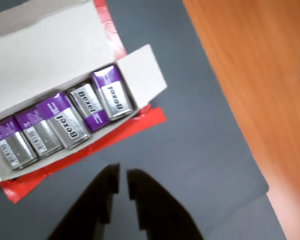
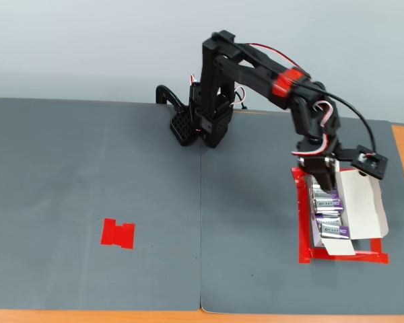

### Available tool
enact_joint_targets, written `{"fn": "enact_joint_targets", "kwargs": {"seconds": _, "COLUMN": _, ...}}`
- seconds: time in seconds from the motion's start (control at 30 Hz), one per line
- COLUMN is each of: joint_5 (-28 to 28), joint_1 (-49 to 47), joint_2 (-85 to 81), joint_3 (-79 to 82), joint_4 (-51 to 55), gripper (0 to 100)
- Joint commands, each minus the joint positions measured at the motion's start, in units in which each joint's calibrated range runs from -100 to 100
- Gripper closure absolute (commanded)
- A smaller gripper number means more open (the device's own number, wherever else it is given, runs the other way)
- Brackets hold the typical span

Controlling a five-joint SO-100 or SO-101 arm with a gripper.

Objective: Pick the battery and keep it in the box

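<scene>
The white cardboard box lies open on a red tape outline, its flaps folded out. Several purple-and-silver batteries lie side by side inside it, all alike. My gripper enters the wrist view from the bottom edge, its dark fingers nearly touching and holding nothing, just in front of the box's near wall. In the fixed view the gripper hangs over the far end of the box, with batteries visible below it. I see no battery on the mat outside the box.
A grey mat covers the table. A flat red tape patch lies at the left of the fixed view. Red tape frames the box. Bare orange wood lies beyond the mat's edge. The arm's base stands at the back.
</scene>
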Motion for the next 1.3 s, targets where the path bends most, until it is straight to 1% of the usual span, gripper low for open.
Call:
{"fn": "enact_joint_targets", "kwargs": {"seconds": 0.0, "joint_5": -0.28, "joint_1": 4.31, "joint_2": -8.83, "joint_3": 2.85, "joint_4": 0.92, "gripper": 98}}
{"fn": "enact_joint_targets", "kwargs": {"seconds": 0.43, "joint_5": -0.28, "joint_1": 18.63, "joint_2": -38.42, "joint_3": 28.99, "joint_4": 0.23, "gripper": 98}}
{"fn": "enact_joint_targets", "kwargs": {"seconds": 0.87, "joint_5": -0.28, "joint_1": 33.40, "joint_2": -64.53, "joint_3": 52.24, "joint_4": 0.05, "gripper": 98}}
{"fn": "enact_joint_targets", "kwargs": {"seconds": 0.93, "joint_5": -0.28, "joint_1": 35.12, "joint_2": -69.11, "joint_3": 56.76, "joint_4": -0.47, "gripper": 98}}
{"fn": "enact_joint_targets", "kwargs": {"seconds": 1.1, "joint_5": -0.28, "joint_1": 39.15, "joint_2": -80.56, "joint_3": 69.88, "joint_4": -6.11, "gripper": 98}}
{"fn": "enact_joint_targets", "kwargs": {"seconds": 1.27, "joint_5": -0.33, "joint_1": 39.30, "joint_2": -87.09, "joint_3": 79.65, "joint_4": -7.58, "gripper": 98}}
